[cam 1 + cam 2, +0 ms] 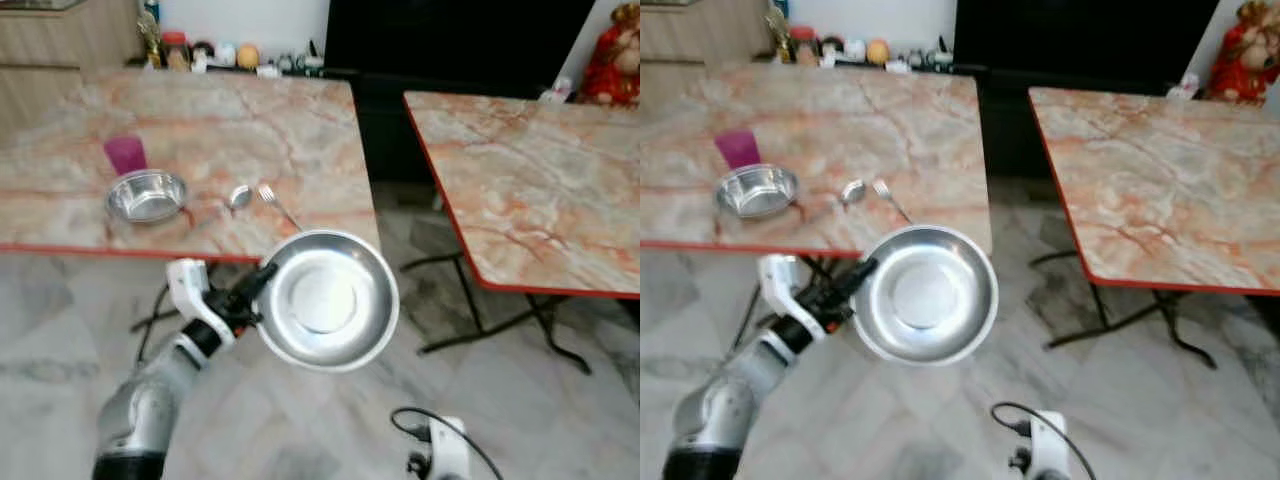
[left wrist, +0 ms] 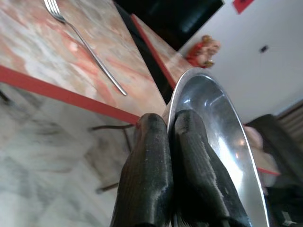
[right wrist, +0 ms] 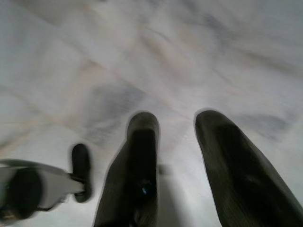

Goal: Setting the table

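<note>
Grey marble floor lay beneath the idle right gripper (image 3: 173,142), its fingers parted on nothing. Nearer the table, the left gripper (image 1: 262,283) pinched the rim of a round shiny steel plate (image 1: 327,298), carried just short of the orange-veined marble table (image 1: 300,140). Beyond lay a steel fork (image 1: 279,206), spoon (image 1: 238,196), small steel bowl (image 1: 147,194) and pink cup (image 1: 125,154); the plate likely needed setting down beside them.

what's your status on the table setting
Left tool shut on round steel plate, held short of the marble table. Right tool open, idle over floor. Steel fork lies near the table edge ahead.
</note>
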### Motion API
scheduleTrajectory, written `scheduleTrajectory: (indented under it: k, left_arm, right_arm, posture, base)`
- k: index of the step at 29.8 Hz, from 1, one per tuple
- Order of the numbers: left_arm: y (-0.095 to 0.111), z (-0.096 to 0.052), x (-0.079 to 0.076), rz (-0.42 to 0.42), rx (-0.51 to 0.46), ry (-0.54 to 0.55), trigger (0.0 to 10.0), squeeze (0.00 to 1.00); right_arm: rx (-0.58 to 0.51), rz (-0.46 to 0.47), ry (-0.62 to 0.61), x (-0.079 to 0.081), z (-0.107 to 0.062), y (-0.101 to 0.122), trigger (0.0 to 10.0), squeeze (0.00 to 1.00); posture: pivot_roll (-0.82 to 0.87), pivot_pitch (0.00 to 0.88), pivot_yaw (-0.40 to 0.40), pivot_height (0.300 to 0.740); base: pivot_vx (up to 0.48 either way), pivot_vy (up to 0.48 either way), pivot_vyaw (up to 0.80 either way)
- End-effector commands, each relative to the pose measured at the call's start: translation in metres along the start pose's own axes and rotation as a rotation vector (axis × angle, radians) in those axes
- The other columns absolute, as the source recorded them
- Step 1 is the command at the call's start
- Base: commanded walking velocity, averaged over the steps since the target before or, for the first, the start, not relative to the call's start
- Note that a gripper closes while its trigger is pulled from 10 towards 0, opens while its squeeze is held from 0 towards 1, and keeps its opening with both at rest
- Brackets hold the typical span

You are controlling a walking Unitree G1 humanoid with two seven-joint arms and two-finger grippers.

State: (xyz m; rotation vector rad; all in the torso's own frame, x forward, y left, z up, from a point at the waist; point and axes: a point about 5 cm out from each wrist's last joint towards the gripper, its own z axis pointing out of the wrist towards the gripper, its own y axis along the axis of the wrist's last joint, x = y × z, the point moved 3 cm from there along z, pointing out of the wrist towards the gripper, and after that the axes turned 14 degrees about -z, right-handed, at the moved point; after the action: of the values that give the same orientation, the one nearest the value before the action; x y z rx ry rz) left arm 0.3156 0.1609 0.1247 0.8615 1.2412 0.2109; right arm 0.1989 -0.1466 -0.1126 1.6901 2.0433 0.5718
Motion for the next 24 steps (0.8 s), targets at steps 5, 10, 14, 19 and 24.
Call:
scheduleTrajectory:
  k: [5, 10, 14, 19, 24]
  left_arm:
    - [-0.0007, 0.0084, -0.0105, 0.007, -0.003, -0.041, 10.0, 0.00]
    - [0.0007, 0.0099, -0.0098, 0.009, -0.002, -0.040, 10.0, 0.00]
    - [0.0013, 0.0106, -0.0093, 0.010, -0.002, -0.040, 10.0, 0.00]
    - [0.0004, 0.0114, -0.0097, 0.013, 0.002, -0.040, 10.0, 0.00]
    - [-0.0002, 0.0109, -0.0090, 0.016, 0.009, -0.040, 10.0, 0.00]
  right_arm:
    - [0.005, -0.007, -0.026, -0.0105, -0.0009, -0.0024, 10.0, 0.00]
    - [-0.004, -0.020, -0.033, -0.0103, -0.0008, -0.0008, 10.0, 0.00]
    - [-0.002, -0.010, -0.033, -0.0098, -0.0008, -0.0013, 10.0, 0.00]
    - [0.001, 0.011, -0.035, -0.0094, -0.0008, -0.0021, 10.0, 0.00]
    - [0.001, 0.011, -0.033, -0.0091, -0.0008, -0.0021, 10.0, 0.00]
  posture:
    - [0.12, 0.011, -0.053, 0.740]
    - [0.12, 0.010, -0.047, 0.740]
    - [0.11, 0.009, -0.044, 0.740]
    - [0.12, 0.009, -0.044, 0.740]
    - [0.12, 0.009, -0.044, 0.740]
  base:
    - [0.000, -0.392, 0.00]
    - [0.000, -0.392, 0.22]
    - [0.000, -0.392, 0.80]
    - [0.000, -0.392, 0.00]
    - [0.000, -0.390, 0.00]
